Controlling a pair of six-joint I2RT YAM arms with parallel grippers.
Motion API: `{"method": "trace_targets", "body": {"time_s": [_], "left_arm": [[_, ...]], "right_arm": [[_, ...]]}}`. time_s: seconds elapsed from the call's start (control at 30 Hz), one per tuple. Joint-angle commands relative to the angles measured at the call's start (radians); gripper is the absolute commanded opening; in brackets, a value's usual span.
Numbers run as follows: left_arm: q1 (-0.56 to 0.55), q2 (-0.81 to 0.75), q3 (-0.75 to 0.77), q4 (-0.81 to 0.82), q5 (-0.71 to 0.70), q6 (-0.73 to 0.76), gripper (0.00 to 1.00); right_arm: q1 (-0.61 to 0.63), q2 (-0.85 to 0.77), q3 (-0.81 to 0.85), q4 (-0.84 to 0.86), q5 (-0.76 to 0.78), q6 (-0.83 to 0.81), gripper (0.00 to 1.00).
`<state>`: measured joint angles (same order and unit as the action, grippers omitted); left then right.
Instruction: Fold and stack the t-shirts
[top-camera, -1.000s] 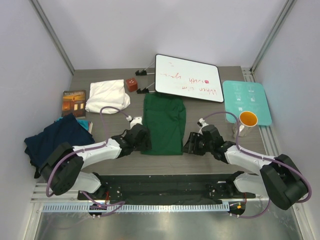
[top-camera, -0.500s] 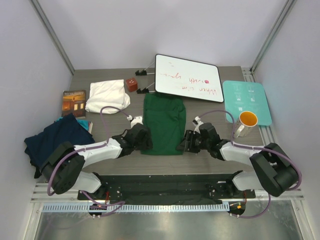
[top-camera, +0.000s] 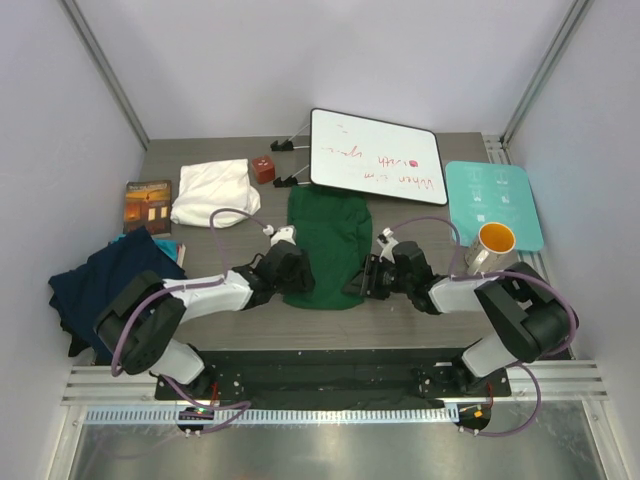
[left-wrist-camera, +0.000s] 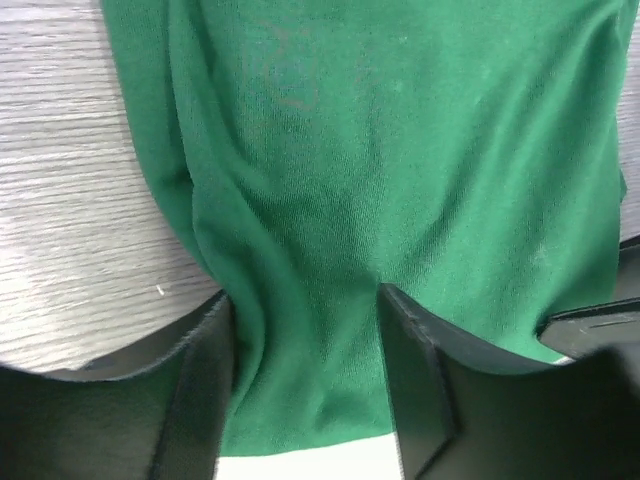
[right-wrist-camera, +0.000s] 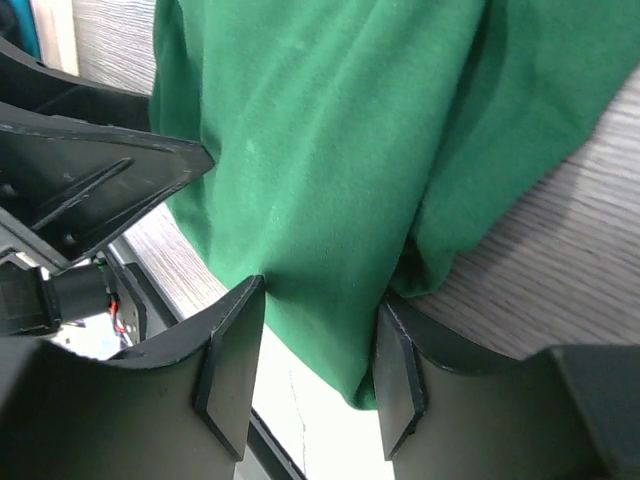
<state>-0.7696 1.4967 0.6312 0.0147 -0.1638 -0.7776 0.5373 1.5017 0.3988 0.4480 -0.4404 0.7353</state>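
1. Dark green t-shirt lies flat just nearer than the whiteboard, hem end away from it.
2. Left gripper and right gripper: jaws wide, straddling that hem, nothing pinched.
3. Risk: jaws shut on the top layer only, or one side bites late; the fold would go skewed or cloth slip out mid-lift.

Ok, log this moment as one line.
left fingers: open, astride green shirt near edge | right fingers: open, astride same edge | navy shirt: crumpled, left | white shirt: back left, unstacked
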Motion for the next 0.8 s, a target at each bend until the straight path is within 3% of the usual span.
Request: {"method": "trace_targets", "body": {"time_s": [0.0,0.1,0.23,0.3,0.4,0.57,0.77], "left_arm": [[-0.002,0.091,-0.067,-0.171,0.110,-0.011,0.48],[-0.002,0.088,-0.064,-0.174,0.124,-0.009,0.25],[-0.002,0.056,-0.068,-0.191,0.133,-0.015,0.06],[-0.002,0.010,-0.073,-0.220,0.132,-0.018,0.00],[-0.002,-0.093,-0.085,-0.284,0.126,-0.023,0.00],[-0.003,-0.298,-0.084,-0.465,0.124,-0.032,0.00],[-0.003,-0.506,-0.027,-0.636,0.075,-0.043,0.00]], "right_arm": [[0.009,0.095,-0.067,-0.123,0.072,-0.024,0.50],[0.013,0.109,-0.071,-0.095,0.060,-0.010,0.40],[0.016,0.089,-0.067,-0.098,0.040,0.001,0.02],[0.021,0.055,-0.069,-0.127,0.035,0.004,0.01],[0.029,-0.052,-0.069,-0.220,0.032,0.007,0.01],[0.041,-0.378,-0.057,-0.440,0.060,0.010,0.01],[0.046,-0.616,0.003,-0.686,0.100,0.033,0.01]]}}
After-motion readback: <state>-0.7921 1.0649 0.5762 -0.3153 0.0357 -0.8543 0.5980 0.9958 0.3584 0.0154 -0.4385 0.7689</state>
